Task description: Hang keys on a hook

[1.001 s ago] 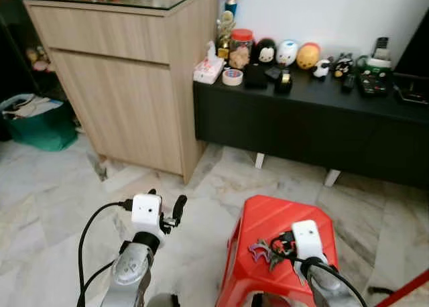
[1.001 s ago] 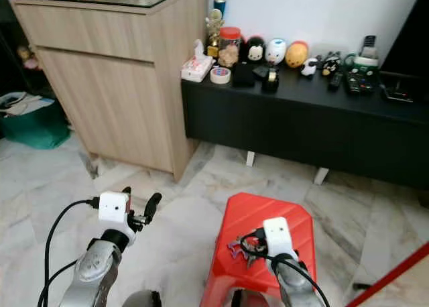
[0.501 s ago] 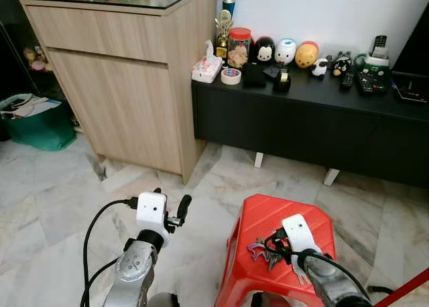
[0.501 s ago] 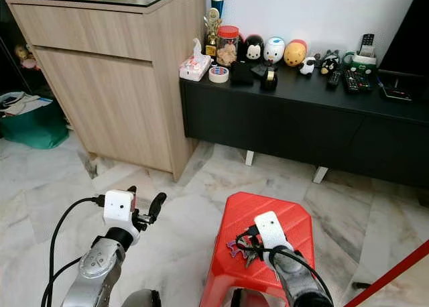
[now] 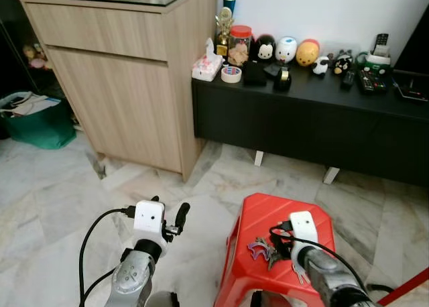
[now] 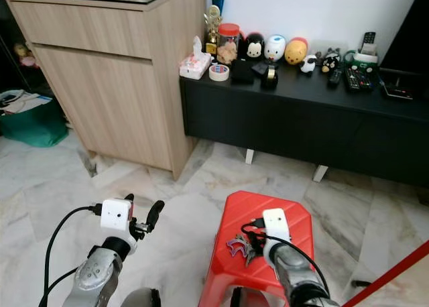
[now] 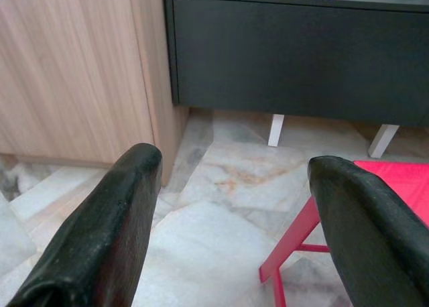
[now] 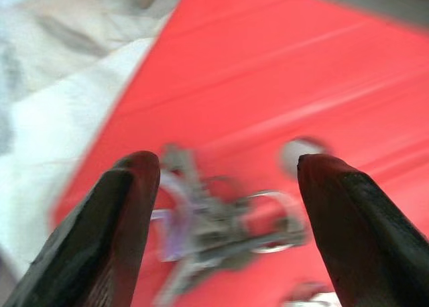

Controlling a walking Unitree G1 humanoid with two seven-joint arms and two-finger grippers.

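Keys (image 5: 261,251): a bunch on rings, lying on the top of the red stool (image 5: 268,216), toward its 9 o'clock edge. In the right wrist view the bunch (image 8: 224,220) appears blurred, between the two black fingers and not touching them.

Right hand (image 8: 221,213): over the stool, just at 3 o'clock of the keys; fingers spread wide, holding nothing.

Left hand (image 5: 171,216): raised above the marble floor (image 5: 60,200), at 9 o'clock of the stool and well apart from the keys; fingers spread, holding nothing. Its wrist view looks past both fingers (image 7: 100,233) to the floor, a stool leg and the furniture behind.

Wooden cabinet (image 5: 120,72): at 11 o'clock of the stool, glass top.

Black table (image 5: 308,119): low and long, at 12 o'clock, touching the cabinet's side. It carries a tissue pack, a roll of tape (image 5: 232,74), a jar, small toy figures and remote controls.

Green bag (image 5: 37,123): on the floor at 10 o'clock, beside the cabinet.
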